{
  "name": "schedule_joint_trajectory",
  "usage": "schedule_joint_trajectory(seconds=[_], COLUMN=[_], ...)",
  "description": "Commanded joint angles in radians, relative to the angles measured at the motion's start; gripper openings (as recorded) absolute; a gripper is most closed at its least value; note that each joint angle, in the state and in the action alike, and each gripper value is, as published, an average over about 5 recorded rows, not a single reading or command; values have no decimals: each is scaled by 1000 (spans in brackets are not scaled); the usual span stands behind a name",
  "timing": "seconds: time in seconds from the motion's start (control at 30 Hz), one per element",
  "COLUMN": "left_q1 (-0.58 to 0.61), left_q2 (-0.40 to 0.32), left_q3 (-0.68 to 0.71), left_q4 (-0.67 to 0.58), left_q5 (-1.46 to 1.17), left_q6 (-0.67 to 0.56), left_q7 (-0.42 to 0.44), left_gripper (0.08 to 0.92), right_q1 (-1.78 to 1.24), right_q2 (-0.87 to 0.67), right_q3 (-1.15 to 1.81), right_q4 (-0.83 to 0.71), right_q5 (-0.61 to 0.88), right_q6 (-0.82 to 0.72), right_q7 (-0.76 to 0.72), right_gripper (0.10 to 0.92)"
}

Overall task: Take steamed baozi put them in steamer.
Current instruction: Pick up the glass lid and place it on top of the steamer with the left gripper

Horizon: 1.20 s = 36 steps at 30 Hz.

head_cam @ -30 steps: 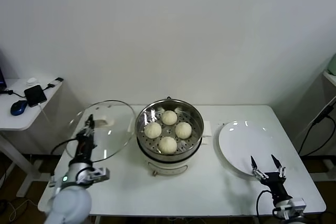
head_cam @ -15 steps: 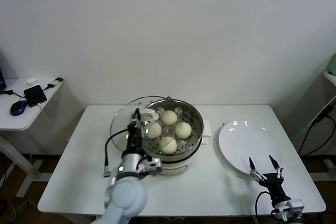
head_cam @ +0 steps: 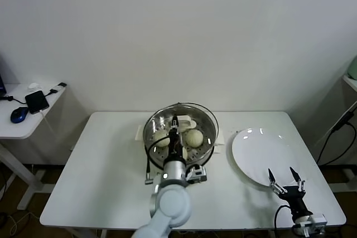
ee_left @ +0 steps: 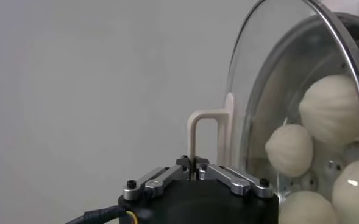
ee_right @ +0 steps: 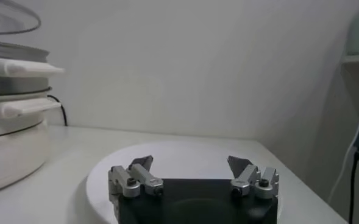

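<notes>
L pincer (head_cam: 174, 122), clenched on the cream handle (ee_left: 205, 137) of the round clear glass lid (head_cam: 181, 120), holds it over the round shiny steel steamer (head_cam: 179, 135). Inside the steamer: pale cream steamed baozi (head_cam: 193, 137), so loading looks done; step in hand is covering. Next move likely: lower lid level onto rim, then let go. Right of steamer, flat white plate (head_cam: 262, 151) on white worktop (head_cam: 106, 176), R pincer (head_cam: 285, 178) released at plate's near edge.

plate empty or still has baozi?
Empty: the white plate is bare; baozi sit in the steamer.
</notes>
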Motion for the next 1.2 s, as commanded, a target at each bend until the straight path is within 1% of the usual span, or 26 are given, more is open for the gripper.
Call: schedule_joint_trajectory(seconds=[0.03,0.27,0.73,0.97,1.07,1.2], left_q1=[-26,-34,-9,-13,-26,-36], left_q2=[-54,-45,-48,-35,-26,5], left_q3=[16,-10,-9,-5,6,26], left_q4=[107,127,125,114,90,35], left_q5=[68,75,102,90,46,-33], left_q6=[11,10,4,-11,-13,-9], left_q7=[-7,-30,-26,-18,-12,16], left_gripper=[132,132,132,132,168,275], right_q1=[6,13,10,11,11,10], right_q2=[3,18,26,28,28,27], right_q3=[-1,0,4,5,4,4], right_q4=[-9,-9,-12,-13,-9,-5], right_q5=[10,6,-7,-20,-22,-27], right_q6=[21,33,56,75,75,70], right_q7=[17,27,30,30,28,21], right_gripper=[823,823,823,823,823,823])
